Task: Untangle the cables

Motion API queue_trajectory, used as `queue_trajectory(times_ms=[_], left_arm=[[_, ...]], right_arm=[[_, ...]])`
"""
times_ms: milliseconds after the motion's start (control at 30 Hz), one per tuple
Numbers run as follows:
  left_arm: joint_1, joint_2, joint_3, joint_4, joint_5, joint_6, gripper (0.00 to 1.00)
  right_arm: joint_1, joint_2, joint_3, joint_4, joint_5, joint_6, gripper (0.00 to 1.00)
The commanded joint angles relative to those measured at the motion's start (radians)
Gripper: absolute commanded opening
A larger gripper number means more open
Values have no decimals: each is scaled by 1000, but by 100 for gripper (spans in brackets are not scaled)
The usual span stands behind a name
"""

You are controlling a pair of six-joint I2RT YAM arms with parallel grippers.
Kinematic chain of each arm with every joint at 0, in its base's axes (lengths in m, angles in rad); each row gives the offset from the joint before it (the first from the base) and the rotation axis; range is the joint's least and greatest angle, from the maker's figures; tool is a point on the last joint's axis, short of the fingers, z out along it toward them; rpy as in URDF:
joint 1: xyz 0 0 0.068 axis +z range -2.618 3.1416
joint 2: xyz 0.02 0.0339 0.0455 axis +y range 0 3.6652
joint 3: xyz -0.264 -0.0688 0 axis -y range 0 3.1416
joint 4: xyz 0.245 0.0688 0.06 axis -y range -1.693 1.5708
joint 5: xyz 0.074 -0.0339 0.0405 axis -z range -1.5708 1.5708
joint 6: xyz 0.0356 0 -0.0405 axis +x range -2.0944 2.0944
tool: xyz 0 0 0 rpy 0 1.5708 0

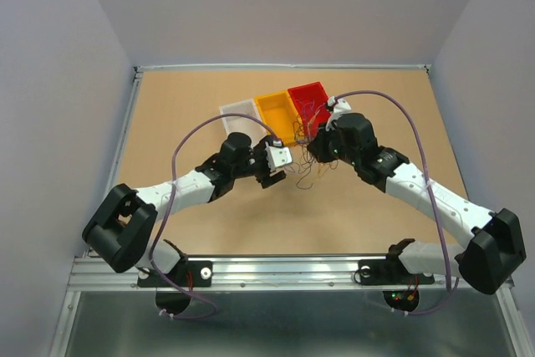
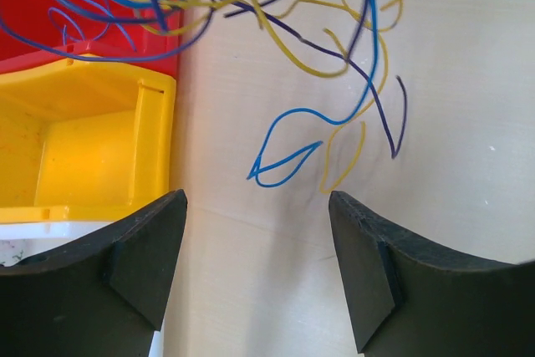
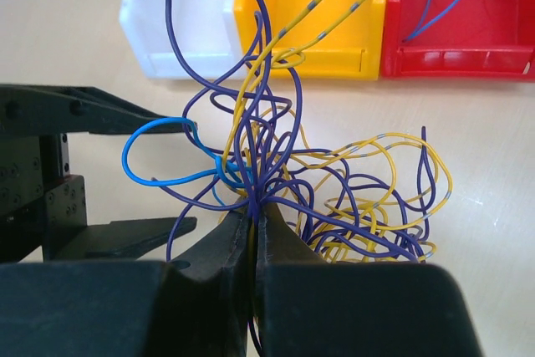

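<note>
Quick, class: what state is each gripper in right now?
Left gripper: open, holding nothing.
Right gripper: shut on the cables.

The black two-fingered right gripper point(image 3: 253, 221) has its jaws pressed together on a tangle of thin purple, yellow and blue cables point(image 3: 259, 165), pinching it where many strands cross. Loops fan upward and to the right over the pale wooden table point(image 3: 75, 31). One blue loop point(image 3: 125, 156) lies between the spread black fingers of the left gripper point(image 3: 185, 173); whether it touches them cannot be told. Farther out on the table, side by side, stand a white plastic bin point(image 3: 167, 39), a yellow plastic bin point(image 3: 334, 63) and a red plastic bin point(image 3: 460, 63), with blue wire strands point(image 3: 426, 14) inside the red one.
</note>
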Motion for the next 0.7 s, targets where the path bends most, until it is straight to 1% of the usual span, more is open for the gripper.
queue_trajectory(times_ms=[0, 133, 233, 433, 533, 667], left_arm=[[-5, -92, -54, 134, 78, 66, 79], [-5, -113, -101, 219, 93, 73, 78], [-6, -109, -100, 237, 82, 73, 74], [-8, -86, -103, 268, 92, 80, 73], [-14, -75, -117, 283, 115, 108, 73], [-26, -63, -120, 282, 105, 128, 72]], right_arm=[[7, -64, -28, 43, -54, -5, 1], [7, -84, -28, 44, -92, 0, 1], [8, -87, -28, 43, -104, 5, 1], [10, -86, -23, 46, -161, 12, 1], [8, -92, -25, 49, -176, 17, 0], [10, -98, -28, 51, -176, 17, 0]])
